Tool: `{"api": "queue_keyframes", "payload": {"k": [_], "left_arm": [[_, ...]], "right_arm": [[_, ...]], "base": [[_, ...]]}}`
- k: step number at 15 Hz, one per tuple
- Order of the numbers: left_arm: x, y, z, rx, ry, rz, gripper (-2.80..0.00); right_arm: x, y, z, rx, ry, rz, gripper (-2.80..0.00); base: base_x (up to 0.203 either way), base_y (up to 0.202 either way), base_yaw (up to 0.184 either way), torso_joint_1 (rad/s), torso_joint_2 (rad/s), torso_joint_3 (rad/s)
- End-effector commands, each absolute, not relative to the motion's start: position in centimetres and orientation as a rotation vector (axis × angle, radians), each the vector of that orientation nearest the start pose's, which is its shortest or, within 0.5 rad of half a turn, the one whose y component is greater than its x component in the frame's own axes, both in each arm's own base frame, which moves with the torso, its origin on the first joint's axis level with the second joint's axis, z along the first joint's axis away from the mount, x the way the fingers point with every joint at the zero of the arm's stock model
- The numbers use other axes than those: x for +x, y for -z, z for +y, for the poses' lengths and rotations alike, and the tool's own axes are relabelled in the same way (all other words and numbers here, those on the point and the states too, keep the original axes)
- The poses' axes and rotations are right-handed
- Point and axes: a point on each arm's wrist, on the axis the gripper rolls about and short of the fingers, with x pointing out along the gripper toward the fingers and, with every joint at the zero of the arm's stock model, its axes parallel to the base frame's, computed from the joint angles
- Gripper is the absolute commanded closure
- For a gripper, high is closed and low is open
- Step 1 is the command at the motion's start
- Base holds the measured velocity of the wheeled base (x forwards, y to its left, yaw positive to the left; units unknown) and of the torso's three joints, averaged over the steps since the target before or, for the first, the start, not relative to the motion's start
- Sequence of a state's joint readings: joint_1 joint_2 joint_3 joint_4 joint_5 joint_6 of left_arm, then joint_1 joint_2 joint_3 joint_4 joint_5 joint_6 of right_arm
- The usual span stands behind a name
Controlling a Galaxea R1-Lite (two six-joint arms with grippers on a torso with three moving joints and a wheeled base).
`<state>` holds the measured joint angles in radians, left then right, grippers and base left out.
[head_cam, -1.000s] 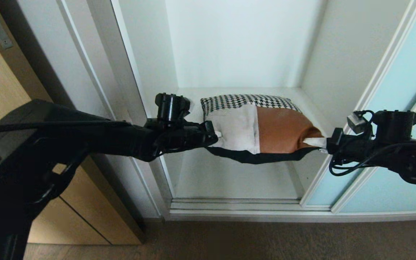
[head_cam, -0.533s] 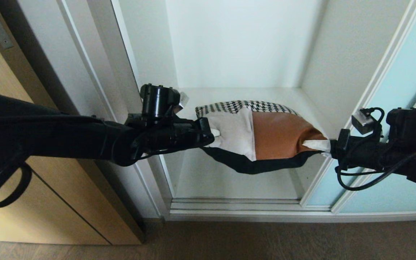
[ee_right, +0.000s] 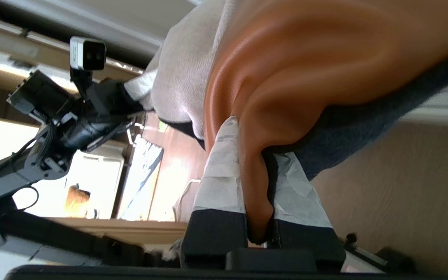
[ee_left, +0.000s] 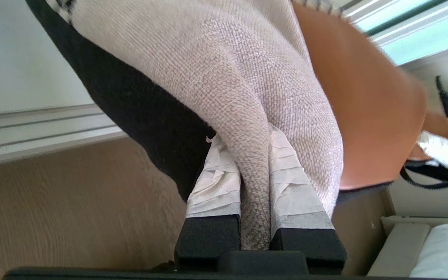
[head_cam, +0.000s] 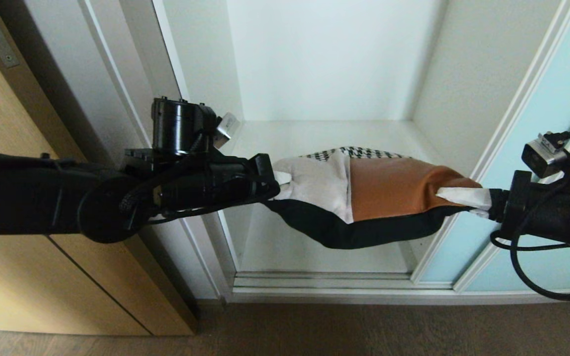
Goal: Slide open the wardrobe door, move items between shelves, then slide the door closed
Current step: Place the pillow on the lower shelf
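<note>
The patchwork cushion (head_cam: 364, 190) of cream, rust-brown and houndstooth panels with a black back hangs sagging between my two grippers, in front of the white shelf (head_cam: 324, 133). My left gripper (head_cam: 281, 179) is shut on its cream corner, as the left wrist view shows: left gripper (ee_left: 247, 136), cushion (ee_left: 224, 66). On the other side, my right gripper (head_cam: 451, 195) is shut on the brown leather corner; in the right wrist view the right gripper (ee_right: 256, 138) pinches a fold of the cushion (ee_right: 305, 66). The sliding wardrobe door (head_cam: 552, 128), frosted pale blue, stands pushed to the right, leaving the wardrobe open.
A tan wood door (head_cam: 13, 163) stands at the left, close behind my left arm. The wardrobe's white side wall (head_cam: 201, 74) and the bottom track (head_cam: 324, 282) frame the opening. A lower white board (head_cam: 309, 247) lies beneath the cushion. Wood floor (head_cam: 314, 326) runs along the front.
Both grippers have risen with the cushion, lifting it off the shelf. It now hangs nearer and sags more between them.
</note>
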<state>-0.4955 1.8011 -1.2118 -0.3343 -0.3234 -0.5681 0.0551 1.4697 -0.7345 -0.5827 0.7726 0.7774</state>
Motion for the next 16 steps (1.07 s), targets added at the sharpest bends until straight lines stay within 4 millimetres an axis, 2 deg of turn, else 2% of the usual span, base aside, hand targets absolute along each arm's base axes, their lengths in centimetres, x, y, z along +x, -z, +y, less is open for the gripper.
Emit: {"api": "queue_keyframes", "payload": {"k": [1, 4, 5, 11, 14, 16], "left_arm": [[28.4, -25.1, -16.2, -0.519, 0.731, 0.441, 0.00], [26.0, -24.7, -15.2, -0.515, 0.731, 0.467, 0.00], [25.4, -24.5, -14.9, -0.512, 0.732, 0.474, 0.00], [22.2, -24.3, -14.1, -0.503, 0.764, 0.486, 0.00], [21.8, -23.8, -14.2, -0.502, 0.766, 0.506, 0.00], [21.5, -23.6, -14.3, -0.500, 0.772, 0.511, 0.00]], "right_arm": [[21.3, -24.4, 2.9, 0.764, -0.763, 0.404, 0.00], [18.1, -25.4, 3.5, 0.759, -0.809, 0.414, 0.00], [17.4, -25.2, 3.6, 0.770, -0.808, 0.440, 0.00], [16.3, -24.4, 3.6, 0.788, -0.790, 0.483, 0.00], [15.9, -24.1, 3.5, 0.792, -0.787, 0.495, 0.00], [16.4, -23.5, 3.6, 0.803, -0.775, 0.524, 0.00]], "base": [[0.000, 0.000, 0.000, 0.000, 0.00, 0.000], [0.000, 0.000, 0.000, 0.000, 0.00, 0.000], [0.000, 0.000, 0.000, 0.000, 0.00, 0.000], [0.000, 0.000, 0.000, 0.000, 0.00, 0.000], [0.000, 0.000, 0.000, 0.000, 0.00, 0.000], [0.000, 0.000, 0.000, 0.000, 0.00, 0.000]]}}
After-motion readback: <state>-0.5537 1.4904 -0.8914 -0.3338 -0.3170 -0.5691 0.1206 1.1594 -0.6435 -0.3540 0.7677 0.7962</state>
